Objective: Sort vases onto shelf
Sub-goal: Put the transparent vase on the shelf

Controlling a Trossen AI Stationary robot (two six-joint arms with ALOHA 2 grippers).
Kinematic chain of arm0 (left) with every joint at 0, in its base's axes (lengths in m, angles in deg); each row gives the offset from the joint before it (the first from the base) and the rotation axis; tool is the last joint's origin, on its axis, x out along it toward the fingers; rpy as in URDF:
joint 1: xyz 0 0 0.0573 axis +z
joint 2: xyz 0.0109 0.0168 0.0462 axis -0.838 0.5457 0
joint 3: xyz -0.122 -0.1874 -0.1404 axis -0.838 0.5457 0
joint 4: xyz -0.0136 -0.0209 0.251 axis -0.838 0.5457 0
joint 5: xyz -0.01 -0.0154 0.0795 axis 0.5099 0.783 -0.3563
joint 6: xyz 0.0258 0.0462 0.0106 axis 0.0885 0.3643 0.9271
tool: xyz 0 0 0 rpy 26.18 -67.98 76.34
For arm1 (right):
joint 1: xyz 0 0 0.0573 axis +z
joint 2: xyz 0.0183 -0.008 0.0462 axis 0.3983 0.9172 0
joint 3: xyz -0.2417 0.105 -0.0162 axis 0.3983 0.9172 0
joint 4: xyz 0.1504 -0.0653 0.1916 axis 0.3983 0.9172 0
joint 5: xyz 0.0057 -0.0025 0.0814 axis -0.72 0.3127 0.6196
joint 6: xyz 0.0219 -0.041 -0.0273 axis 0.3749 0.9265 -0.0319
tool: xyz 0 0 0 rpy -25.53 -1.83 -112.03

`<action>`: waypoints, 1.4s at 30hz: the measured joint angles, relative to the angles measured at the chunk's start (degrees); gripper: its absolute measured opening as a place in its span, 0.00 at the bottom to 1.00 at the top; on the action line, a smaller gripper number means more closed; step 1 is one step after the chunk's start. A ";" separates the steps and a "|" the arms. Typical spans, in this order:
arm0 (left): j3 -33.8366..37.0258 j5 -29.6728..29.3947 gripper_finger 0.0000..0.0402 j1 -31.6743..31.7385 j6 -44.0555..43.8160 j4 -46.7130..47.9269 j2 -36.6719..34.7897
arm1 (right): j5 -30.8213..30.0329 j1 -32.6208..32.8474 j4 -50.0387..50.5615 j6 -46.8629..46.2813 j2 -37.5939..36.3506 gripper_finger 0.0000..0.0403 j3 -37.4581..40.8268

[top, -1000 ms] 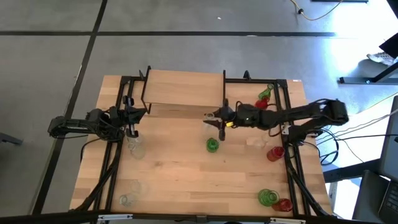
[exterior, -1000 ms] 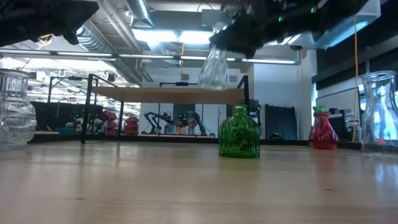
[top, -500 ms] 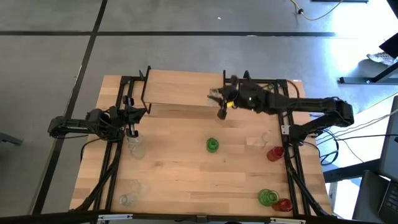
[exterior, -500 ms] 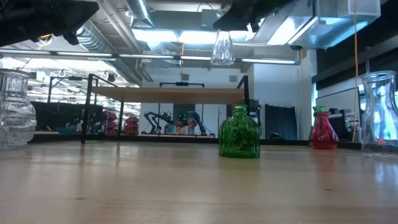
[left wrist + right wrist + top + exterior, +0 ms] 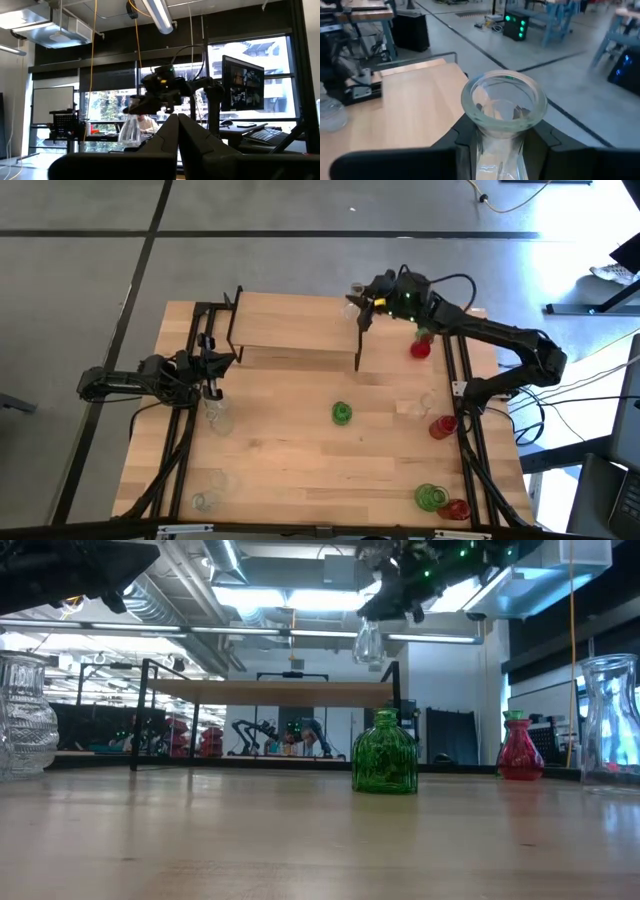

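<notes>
Right claw (image 5: 358, 302) up in the air over the far right corner of the shelf (image 5: 290, 330), clamped on the neck of a clear vase (image 5: 368, 642); in the right wrist view its fingers (image 5: 465, 132) press both sides of the neck and the round open mouth shows nothing inside. In the low view the held clear vase hangs above the shelf top, not touching it. Shelf board is bare, directly under and to the left of that claw. Just to the right of the right claw, off the shelf, a red vase (image 5: 420, 347) stands on the table (image 5: 300, 450). Nearer the front, below the right claw: a green vase (image 5: 342, 414) alone mid-table, a second clear vase (image 5: 418, 404) faint beside another red vase (image 5: 441, 427), then a green vase (image 5: 431, 498) and red vase (image 5: 457, 509) touching or just apart at the front right corner, cannot tell which. Left claw (image 5: 208, 370) waits at the left side of the table, fingers shut with nothing between them, beside the shelf's left legs. Right under the left claw a ribbed clear vase (image 5: 216, 416); one more clear vase (image 5: 209, 490) well apart from it at the front left corner. All vases look empty.
</notes>
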 joint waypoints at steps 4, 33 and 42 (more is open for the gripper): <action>0.00 0.00 0.00 -0.02 0.00 0.00 0.01 | 0.85 -1.41 -1.19 -0.47 1.95 0.23 0.00; 0.00 -0.13 0.00 0.00 0.46 0.02 0.02 | -0.68 -3.83 -5.09 -0.65 8.99 0.23 0.04; 0.00 -0.15 0.00 0.00 0.46 0.02 0.00 | -0.22 -3.81 -5.59 -0.72 10.65 0.23 -0.04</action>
